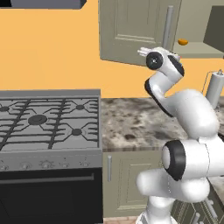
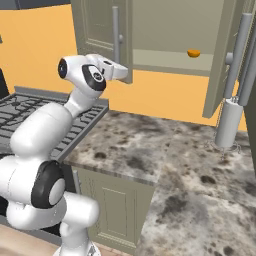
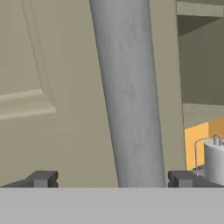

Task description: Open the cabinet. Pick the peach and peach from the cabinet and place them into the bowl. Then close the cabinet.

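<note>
A gas stove (image 1: 48, 120) with black grates stands left of the speckled stone tabletop (image 1: 131, 124). Its dark oven door (image 1: 48, 197) is below the knobs. A grey cylinder (image 2: 228, 123) with a thin wire frame stands upright on the tabletop. The wall (image 1: 48, 48) behind is orange.

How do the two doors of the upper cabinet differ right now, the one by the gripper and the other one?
The left door stands swung partly out, its bar handle between the open gripper's fingertips; the right door is swung much further out, with nothing at it. The left door shows its panelled front in the right base view; the right door shows mostly its plain inner face and edge. Both are olive-grey with long grey bar handles.
</note>
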Robot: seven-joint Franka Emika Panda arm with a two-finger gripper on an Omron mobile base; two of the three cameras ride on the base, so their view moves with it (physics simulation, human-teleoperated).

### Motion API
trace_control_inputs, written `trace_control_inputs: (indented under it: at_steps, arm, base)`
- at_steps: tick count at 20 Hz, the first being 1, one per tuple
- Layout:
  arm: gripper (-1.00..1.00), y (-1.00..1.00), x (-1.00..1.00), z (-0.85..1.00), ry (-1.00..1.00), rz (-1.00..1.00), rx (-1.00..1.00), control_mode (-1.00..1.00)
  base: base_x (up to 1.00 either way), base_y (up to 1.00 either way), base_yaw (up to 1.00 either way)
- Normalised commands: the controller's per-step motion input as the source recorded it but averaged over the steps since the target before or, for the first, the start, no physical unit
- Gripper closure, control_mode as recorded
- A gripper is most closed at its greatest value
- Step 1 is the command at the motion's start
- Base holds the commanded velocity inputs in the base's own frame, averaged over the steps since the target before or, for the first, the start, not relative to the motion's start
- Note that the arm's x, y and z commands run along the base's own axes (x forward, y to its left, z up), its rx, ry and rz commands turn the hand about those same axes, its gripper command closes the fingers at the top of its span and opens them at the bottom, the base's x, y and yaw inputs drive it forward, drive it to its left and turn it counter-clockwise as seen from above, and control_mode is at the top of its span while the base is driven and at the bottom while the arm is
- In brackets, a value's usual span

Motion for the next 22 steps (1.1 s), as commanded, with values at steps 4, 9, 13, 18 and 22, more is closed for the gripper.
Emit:
trace_control_inputs:
  at_steps: [4, 9, 13, 18, 22]
  arm:
    - [-1.0, -0.46, 0.99, -0.42, -0.02, 0.3, 0.0, -1.0]
    - [-1.0, -0.39, 0.73, -0.36, -0.01, 0.22, 0.0, -1.0]
    - [-1.0, -0.1, 0.31, -0.06, 0.0, 0.03, 0.0, -1.0]
    - [-1.0, 0.07, -0.5, 0.57, 0.01, 0.03, 0.01, -1.0]
    - [-1.0, 0.42, -1.0, 0.47, 0.04, 0.09, 0.0, -1.0]
  base:
    - [0.0, 0.0, 0.0]
    - [0.0, 0.0, 0.0]
    - [0.0, 0.0, 0.0]
    - [0.0, 0.0, 0.0]
    - [0.0, 0.0, 0.0]
